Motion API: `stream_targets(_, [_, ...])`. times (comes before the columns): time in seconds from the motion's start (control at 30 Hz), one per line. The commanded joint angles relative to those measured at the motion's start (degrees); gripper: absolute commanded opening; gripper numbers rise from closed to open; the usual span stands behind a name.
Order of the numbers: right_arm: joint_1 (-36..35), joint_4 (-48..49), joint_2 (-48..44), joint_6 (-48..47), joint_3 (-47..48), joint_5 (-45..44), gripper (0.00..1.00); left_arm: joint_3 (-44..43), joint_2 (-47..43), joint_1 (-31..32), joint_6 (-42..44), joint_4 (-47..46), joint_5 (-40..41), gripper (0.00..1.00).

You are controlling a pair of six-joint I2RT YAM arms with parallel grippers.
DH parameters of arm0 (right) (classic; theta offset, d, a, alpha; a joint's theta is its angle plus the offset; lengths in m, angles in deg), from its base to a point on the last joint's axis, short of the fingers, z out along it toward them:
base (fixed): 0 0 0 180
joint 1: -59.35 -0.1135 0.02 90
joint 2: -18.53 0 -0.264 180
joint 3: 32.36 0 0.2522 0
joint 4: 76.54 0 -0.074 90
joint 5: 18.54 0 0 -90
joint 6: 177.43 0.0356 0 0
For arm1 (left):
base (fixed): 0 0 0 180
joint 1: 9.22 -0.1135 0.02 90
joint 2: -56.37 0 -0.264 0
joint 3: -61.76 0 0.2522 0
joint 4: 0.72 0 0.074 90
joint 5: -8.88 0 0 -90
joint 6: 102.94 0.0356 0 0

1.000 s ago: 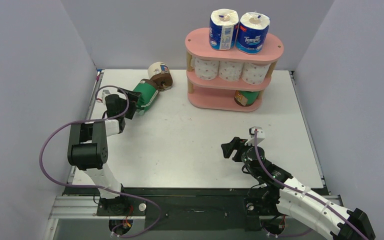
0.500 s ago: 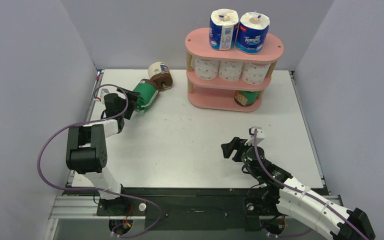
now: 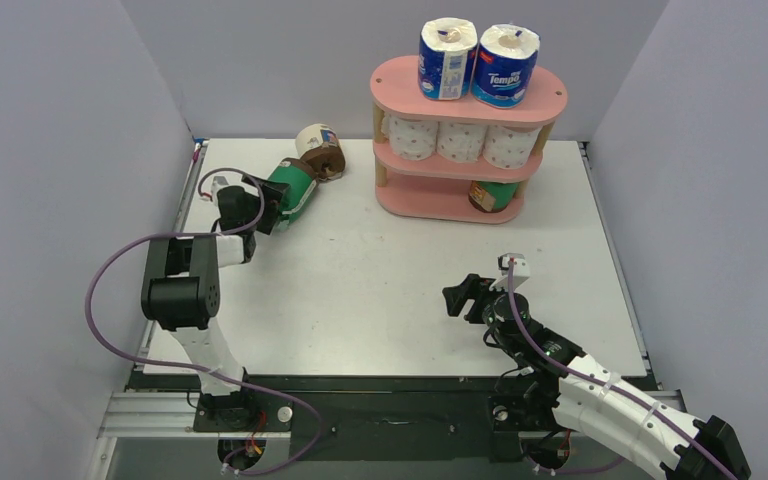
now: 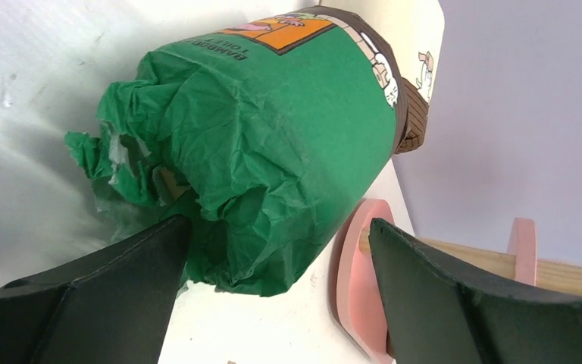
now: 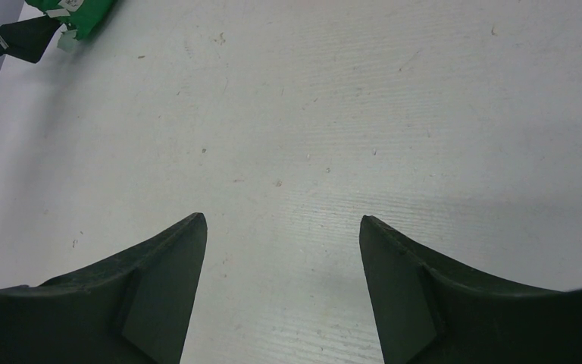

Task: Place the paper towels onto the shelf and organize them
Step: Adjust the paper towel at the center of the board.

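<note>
left fingers (image 4: 98,296) are spread wide, straddling the crumpled end of the green roll (image 4: 273,144). one tip sits right at the wrap, can't tell if it touches. the other is clear of it, with a visible gap. not clamped.

green roll lies on its side on the table (image 3: 380,270), left of the shelf (image 3: 400,85), near its bottom board. its long axis runs diagonally: crumpled end toward my left fingers, flat brown-banded end pointing away and toward the shelf. that far end is right against the cream roll (image 3: 318,148), contact or a hair apart, can't tell. the cream roll is also on its side, left of the shelf, brown end facing the near side.

on the shelf: two blue-white rolls (image 3: 447,58) stand upright on the top board. three pink-dot rolls (image 3: 460,140) sit in a row on the middle board. a second green roll (image 3: 493,195) is on the bottom board, right end.

right fingers (image 5: 159,288) are wide apart, holding nothing, over bare table well in front of the shelf.
</note>
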Motion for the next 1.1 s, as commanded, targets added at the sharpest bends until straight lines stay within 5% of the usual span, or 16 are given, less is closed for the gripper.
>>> stream_targets(0.0, [-0.22,1.33,0.55,-1.09,1.86,-1.56,0.69,-3.05,1.34,0.45,-1.08,-6.50,-1.30,0.84])
stream_targets(0.77, [-0.18,0.49,0.77,-1.73,1.97,-3.08,0.69,-4.56,4.96,0.80,-1.96,-11.78,-3.02,0.40])
stream_targets(1.07, [-0.19,0.37,0.07,-1.43,1.70,-3.02,0.69,-1.05,1.07,0.64,-3.02,-14.61,-2.81,0.32])
